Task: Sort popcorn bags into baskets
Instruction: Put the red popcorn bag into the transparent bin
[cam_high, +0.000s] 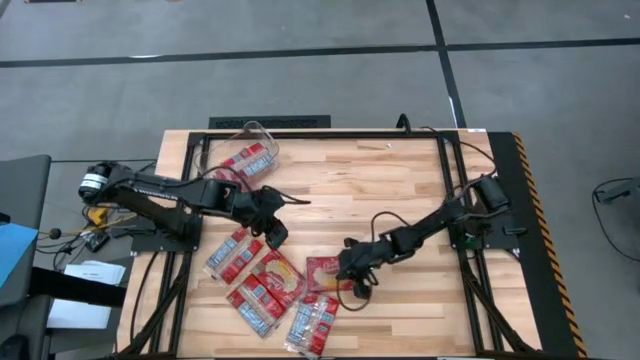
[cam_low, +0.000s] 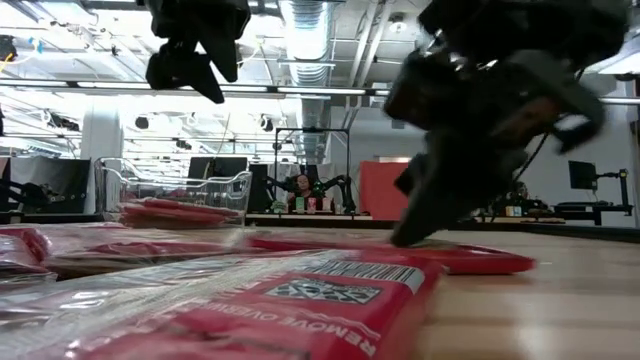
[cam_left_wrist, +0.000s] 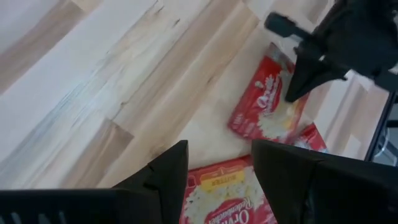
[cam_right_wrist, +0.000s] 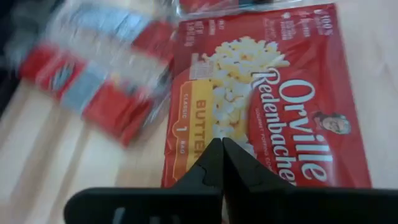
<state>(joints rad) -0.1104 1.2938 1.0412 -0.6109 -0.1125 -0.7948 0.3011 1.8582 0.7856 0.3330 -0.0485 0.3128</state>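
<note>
Wood table (cam_high: 400, 190): right hand (cam_right_wrist: 221, 163) (fingers together) hides popcorn bag (cam_right_wrist: 261, 93) edge.

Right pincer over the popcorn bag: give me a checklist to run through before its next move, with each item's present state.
1. Right pincer sits on a popcorn bag: ok, its tips meet the bag's face.
2. Bag gripped: ok; the jaws are shut together on the flat bag, its edge between them.
3. That bag lies apart from the others: not ok; its neighbour touches or overlaps its edge.
4. Clear bin has room: ok, only some packets inside.
5. Left pincer out of the way: cannot tell; it hovers open over another bag, close by.
</note>
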